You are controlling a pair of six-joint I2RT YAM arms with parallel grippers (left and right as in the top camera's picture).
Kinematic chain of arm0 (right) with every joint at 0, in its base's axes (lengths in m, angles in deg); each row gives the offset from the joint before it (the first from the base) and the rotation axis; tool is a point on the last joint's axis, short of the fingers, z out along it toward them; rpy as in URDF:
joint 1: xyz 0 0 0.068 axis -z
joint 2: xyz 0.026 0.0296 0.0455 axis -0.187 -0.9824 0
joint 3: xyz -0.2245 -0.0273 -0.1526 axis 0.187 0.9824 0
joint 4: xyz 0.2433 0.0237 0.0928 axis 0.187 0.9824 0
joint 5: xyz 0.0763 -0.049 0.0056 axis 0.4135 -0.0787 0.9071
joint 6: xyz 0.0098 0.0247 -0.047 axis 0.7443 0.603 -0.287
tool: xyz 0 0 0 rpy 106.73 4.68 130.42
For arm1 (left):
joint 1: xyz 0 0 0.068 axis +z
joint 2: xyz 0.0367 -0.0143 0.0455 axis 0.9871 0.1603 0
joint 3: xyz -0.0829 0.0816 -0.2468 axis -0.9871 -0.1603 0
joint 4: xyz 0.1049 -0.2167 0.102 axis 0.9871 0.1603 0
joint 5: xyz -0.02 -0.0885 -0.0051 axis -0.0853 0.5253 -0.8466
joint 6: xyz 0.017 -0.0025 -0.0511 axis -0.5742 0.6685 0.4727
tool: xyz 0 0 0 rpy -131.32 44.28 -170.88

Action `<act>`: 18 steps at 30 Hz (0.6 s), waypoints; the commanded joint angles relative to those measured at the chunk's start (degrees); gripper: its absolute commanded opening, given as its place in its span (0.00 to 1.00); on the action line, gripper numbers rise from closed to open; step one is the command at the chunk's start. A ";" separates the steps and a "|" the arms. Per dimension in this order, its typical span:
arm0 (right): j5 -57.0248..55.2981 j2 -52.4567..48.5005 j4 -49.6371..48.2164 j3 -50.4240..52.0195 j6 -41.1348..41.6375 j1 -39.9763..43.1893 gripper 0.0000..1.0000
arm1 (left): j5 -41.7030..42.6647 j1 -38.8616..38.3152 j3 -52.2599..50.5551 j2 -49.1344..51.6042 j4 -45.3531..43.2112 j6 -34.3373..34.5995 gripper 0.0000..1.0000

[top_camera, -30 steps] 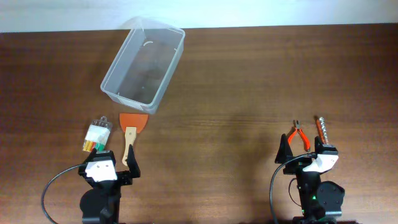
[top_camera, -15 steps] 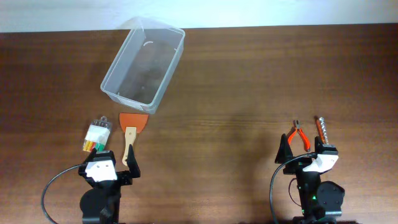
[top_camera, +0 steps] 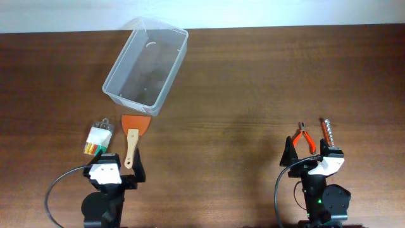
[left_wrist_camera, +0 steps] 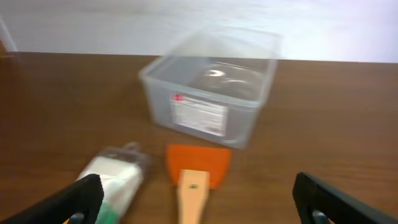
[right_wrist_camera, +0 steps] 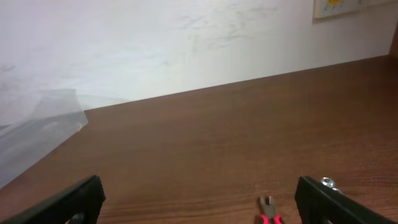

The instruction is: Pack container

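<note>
The clear plastic container (top_camera: 145, 64) stands empty at the back left of the table; it also shows in the left wrist view (left_wrist_camera: 210, 85). An orange scraper with a wooden handle (top_camera: 133, 133) lies just in front of it, also in the left wrist view (left_wrist_camera: 195, 174). A clear pack of coloured pieces (top_camera: 99, 137) lies left of the scraper. Red-handled pliers (top_camera: 306, 138) and a corkscrew (top_camera: 328, 132) lie at the front right. My left gripper (top_camera: 116, 166) is open, over the near end of the scraper handle. My right gripper (top_camera: 310, 158) is open, just in front of the pliers.
The table's far edge meets a white wall behind the container. A strip of wall plate shows at the top right of the right wrist view (right_wrist_camera: 339, 7). Bare brown wood lies between the two groups of tools.
My left arm has shifted slightly to the right near the scraper handle. The right arm and all objects have not moved.
</note>
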 commanded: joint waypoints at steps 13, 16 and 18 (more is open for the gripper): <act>-0.52 0.37 0.37 0.26 0.46 0.42 0.99 | 13.66 -0.33 14.34 4.76 1.57 8.85 0.99; -0.52 0.37 0.37 0.26 0.46 0.42 0.98 | 10.56 -0.33 24.41 13.77 6.36 8.76 0.99; -0.52 0.37 0.39 0.26 0.46 0.42 0.99 | 7.56 -0.33 32.26 21.77 11.85 8.79 0.99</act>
